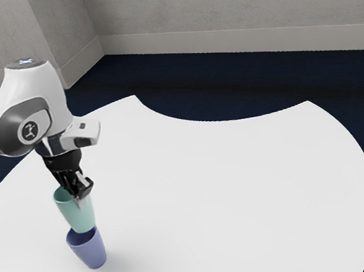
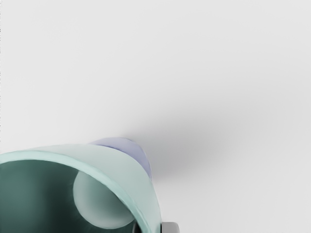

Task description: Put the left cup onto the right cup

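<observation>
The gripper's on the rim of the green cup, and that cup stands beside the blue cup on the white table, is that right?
Not beside: the exterior view shows the green cup held just above the blue cup, base at its mouth. The gripper is on the green cup's rim.

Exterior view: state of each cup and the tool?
tool: shut on the rim of the green cup, pointing down.
green cup: upright, mouth up, base just above the mouth of the blue cup, held at the rim.
blue cup: upright on the table, mouth up, with the green cup held above it.
</observation>
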Motion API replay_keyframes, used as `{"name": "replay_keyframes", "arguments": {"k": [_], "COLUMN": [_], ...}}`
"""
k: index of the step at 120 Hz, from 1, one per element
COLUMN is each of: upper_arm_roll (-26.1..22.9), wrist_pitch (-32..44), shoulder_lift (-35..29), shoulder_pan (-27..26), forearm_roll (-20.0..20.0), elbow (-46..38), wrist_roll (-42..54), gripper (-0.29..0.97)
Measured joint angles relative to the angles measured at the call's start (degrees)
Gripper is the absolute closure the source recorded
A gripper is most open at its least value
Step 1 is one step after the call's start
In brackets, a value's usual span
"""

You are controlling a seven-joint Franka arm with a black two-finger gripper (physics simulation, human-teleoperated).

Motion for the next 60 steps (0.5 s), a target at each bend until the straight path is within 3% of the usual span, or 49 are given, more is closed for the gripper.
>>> {"name": "replay_keyframes", "arguments": {"k": [60], "upper_arm_roll": [0.14], "wrist_pitch": [0.01], "shoulder_lift": [0.51], "shoulder_pan": [1.37], "forearm_roll": [0.01], "elbow": [-0.21], "wrist_roll": [0.01], "gripper": [0.79]}}
